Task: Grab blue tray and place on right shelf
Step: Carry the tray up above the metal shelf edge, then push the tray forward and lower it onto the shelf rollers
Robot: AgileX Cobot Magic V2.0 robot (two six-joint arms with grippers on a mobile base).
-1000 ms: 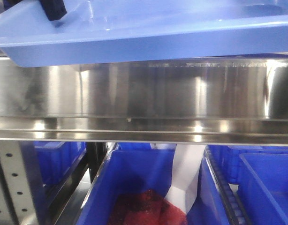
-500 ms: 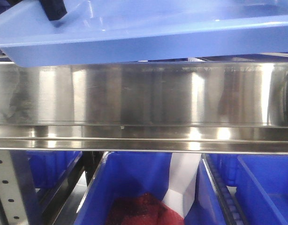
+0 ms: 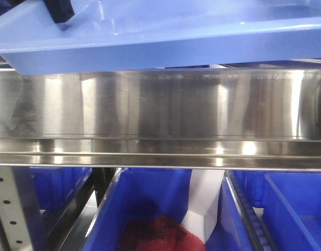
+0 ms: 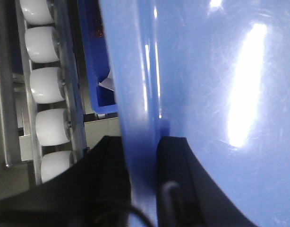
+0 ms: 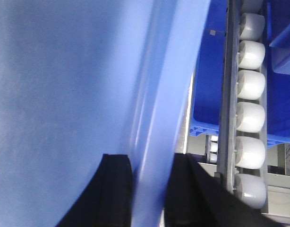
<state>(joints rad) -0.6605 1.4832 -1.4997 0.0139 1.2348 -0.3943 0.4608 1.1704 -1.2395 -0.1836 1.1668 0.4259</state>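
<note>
**Both jaws clamped on the tray rim, shelf right below**

Jaws on the left gripper (image 4: 142, 142) stand close together, one black finger on each side of the blue tray's (image 3: 176, 42) flared rim, pinching it. The right gripper (image 5: 149, 161) grips the opposite rim the same way, so both arms carry the tray between them.

From the front view the tray fills the top of the picture, tilted a little, with its underside just above the wide steel front lip of the shelf (image 3: 160, 104). Whether the tray touches the lip cannot be told from here.

Under the shelf sit deep dark-blue bins (image 3: 150, 198), one holding some red material (image 3: 155, 232) and a white sheet (image 3: 207, 198). A perforated grey upright (image 3: 6, 209) stands at the lower left. Rows of white rollers (image 4: 46, 85) run beside the bins in both wrist views.

The grab looks done and the tray is at shelf height. What seems left is to get it over the shelf surface, set it down flat, and let go with both grippers.
</note>
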